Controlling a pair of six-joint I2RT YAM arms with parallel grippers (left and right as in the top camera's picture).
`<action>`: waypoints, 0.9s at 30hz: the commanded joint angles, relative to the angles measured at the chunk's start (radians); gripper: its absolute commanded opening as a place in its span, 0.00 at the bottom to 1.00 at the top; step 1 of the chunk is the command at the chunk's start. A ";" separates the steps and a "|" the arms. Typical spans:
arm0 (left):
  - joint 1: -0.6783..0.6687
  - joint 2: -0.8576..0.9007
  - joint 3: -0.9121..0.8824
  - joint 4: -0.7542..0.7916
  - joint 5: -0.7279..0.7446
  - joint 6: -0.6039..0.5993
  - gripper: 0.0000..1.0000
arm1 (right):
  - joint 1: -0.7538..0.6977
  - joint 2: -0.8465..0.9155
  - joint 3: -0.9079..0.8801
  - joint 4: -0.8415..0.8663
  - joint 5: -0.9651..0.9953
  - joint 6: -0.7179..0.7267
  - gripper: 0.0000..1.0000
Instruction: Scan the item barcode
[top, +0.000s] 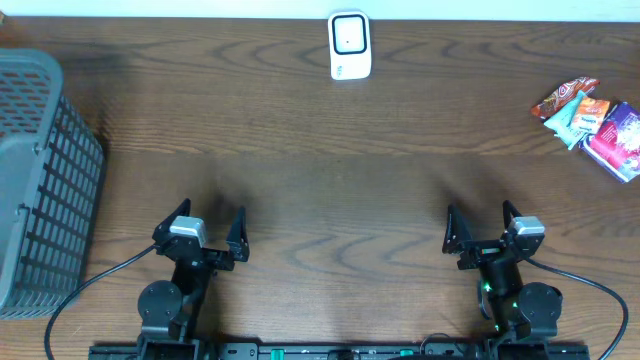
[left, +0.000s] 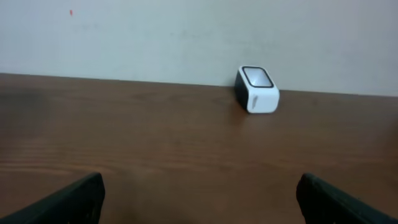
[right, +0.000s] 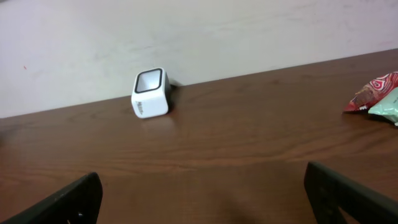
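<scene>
Well beyond the right end effector (top: 480, 220) lie the packets (top: 592, 122).

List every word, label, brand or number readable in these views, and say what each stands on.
No text can be read with certainty.
White scanner: a small dark marking low on its side, too blurred to read.
Snack packets: colourful printed wrappers, print too small to read.
Grey basket: no text visible.

Overhead looks straight down on the table (top: 320, 150), while both low wrist views face its far edge, sharing the white scanner (top: 350, 45).
</scene>
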 joint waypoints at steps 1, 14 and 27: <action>0.005 -0.009 -0.005 -0.066 -0.005 0.056 0.98 | 0.009 -0.007 -0.002 -0.004 0.005 -0.014 0.99; 0.027 -0.009 -0.004 -0.073 -0.069 0.155 0.98 | 0.009 -0.007 -0.002 -0.004 0.005 -0.014 0.99; 0.049 -0.009 -0.005 -0.084 -0.173 0.146 0.98 | 0.009 -0.007 -0.002 -0.004 0.004 -0.014 0.99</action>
